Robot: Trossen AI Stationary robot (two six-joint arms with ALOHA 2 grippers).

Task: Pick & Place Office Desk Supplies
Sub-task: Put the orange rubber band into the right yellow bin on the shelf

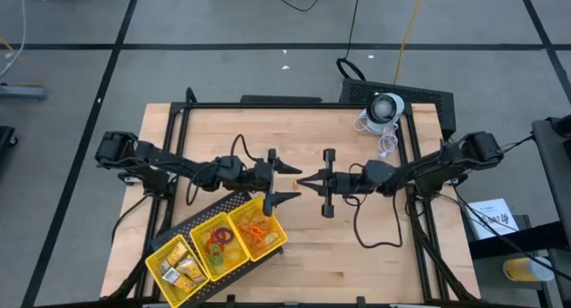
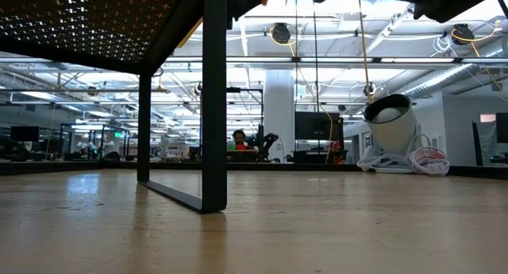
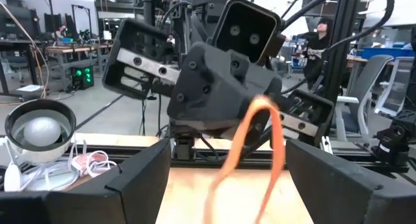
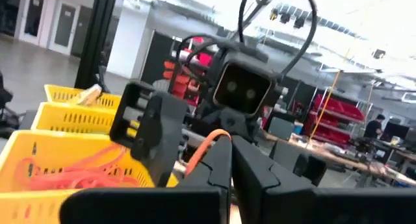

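Overhead camera stares straight down on the whole worktop (image 1: 357, 254). Low camera sits at board level, peering across into the room. Each wrist camera faces the opposite arm close up; the right one shares the yellow tray (image 4: 58, 120) with the overhead.

The tray (image 1: 217, 247) lies on the table (image 1: 357, 263) at its near left part, set at a slant, with 3 compartments in a row. Blocks (image 1: 181, 268) fill the compartment farthest left, rings (image 1: 217, 241) the middle one, bands (image 1: 258, 229) the one nearest the table's middle. Just beyond the tray, above mid-table, the left gripper (image 1: 287, 183) and right gripper (image 1: 305, 182) meet tip to tip, a band (image 3: 250, 149) between them. A lamp (image 1: 386, 106) sits at the table's far right edge, well apart from the tray.
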